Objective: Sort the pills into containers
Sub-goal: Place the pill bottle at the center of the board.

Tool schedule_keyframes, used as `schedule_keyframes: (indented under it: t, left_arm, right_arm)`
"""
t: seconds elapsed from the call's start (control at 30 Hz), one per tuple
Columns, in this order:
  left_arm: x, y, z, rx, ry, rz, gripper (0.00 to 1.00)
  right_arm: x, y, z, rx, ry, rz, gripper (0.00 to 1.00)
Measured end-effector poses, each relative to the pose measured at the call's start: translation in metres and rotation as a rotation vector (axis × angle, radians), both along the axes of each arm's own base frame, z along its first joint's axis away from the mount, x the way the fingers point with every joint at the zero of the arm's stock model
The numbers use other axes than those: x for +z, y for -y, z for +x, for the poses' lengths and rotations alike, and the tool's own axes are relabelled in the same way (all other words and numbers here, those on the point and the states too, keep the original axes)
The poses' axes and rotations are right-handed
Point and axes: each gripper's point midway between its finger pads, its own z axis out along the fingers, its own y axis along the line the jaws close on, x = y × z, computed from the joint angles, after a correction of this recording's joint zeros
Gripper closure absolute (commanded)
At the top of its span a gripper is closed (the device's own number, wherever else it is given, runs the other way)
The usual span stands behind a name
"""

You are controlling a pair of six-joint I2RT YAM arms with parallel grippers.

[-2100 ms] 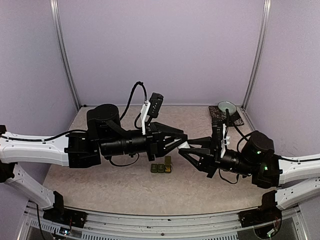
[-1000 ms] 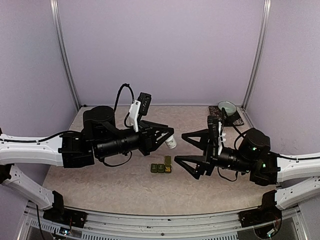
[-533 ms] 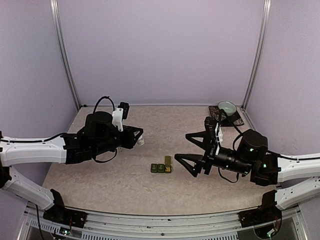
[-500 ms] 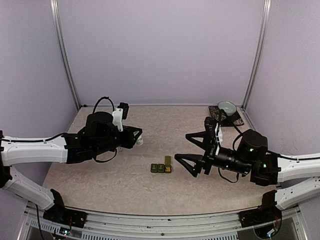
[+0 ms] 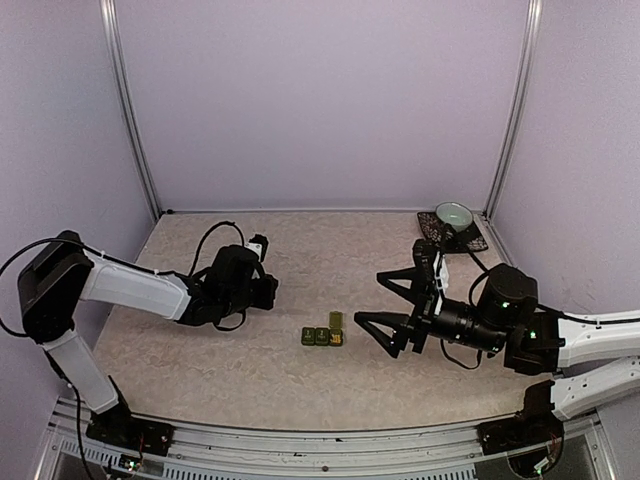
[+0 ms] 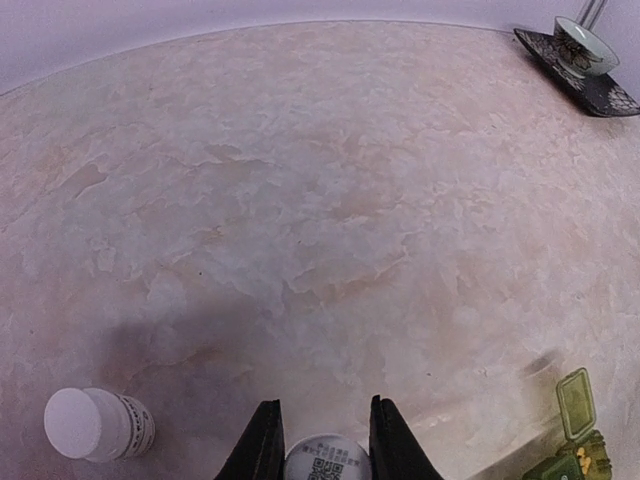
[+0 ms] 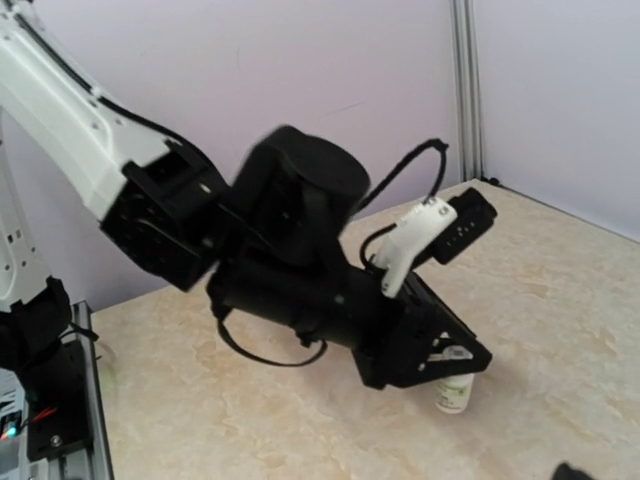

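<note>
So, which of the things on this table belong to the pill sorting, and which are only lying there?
Belong to the job:
- green compartment strip, one lid open
- white bottle, held in the left tool
- second white bottle, standing on the table nearby
- right tool, open

Only lying about:
- green bowl
- dark saucer under it
</note>
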Motion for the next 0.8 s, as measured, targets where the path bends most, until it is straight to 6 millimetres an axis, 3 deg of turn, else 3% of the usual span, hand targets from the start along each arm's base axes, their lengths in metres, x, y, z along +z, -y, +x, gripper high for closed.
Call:
schedule_keyframes:
  t: [0.37,0.63,0.8]
  left_arm:
    - [-0.032,-0.017,0.025,0.086,0.021,0.028,0.83]
    - [-0.04,-0.034,0.036,0.142,0.04,0.025,0.78]
    - [-0.04,-0.037,0.039,0.157,0.055,0.01,0.64]
  right_arm:
    - [-0.005,0.0,0.0,-0.001,-0.01,-0.007,0.0]
    - [-0.011,-0.002,0.001,-0.001,-0.019,-0.022,0.0]
    - [-0.02,-0.005,0.003,-0.001,-0.029,-0.044,0.0]
